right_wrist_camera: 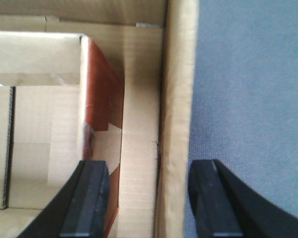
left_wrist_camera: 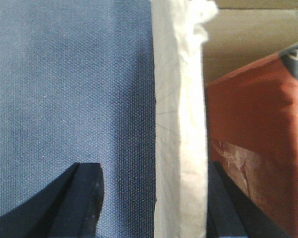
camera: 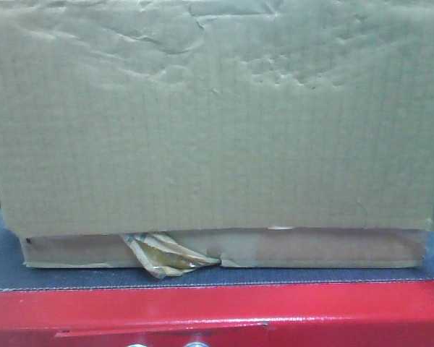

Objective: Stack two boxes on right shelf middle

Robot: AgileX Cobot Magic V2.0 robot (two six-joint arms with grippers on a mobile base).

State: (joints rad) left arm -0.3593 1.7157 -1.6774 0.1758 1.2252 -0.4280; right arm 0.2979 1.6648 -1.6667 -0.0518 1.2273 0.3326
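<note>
The cardboard box (camera: 217, 116) fills my front view. My left gripper (left_wrist_camera: 152, 171) and right gripper (right_wrist_camera: 149, 168) each straddle one of its walls, jaws apart, seemingly unclamped.

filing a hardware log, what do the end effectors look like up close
Left end effector and right end effector match: each has two matte black fingers, wedge-shaped, widening toward the base. No cables or markings visible.

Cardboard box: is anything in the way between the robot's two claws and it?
Nothing visible is. The left gripper and the right gripper each straddle a side wall of the cardboard box, one finger inside, the other outside over the blue mat. Both stand open, not yet clamped.
</note>
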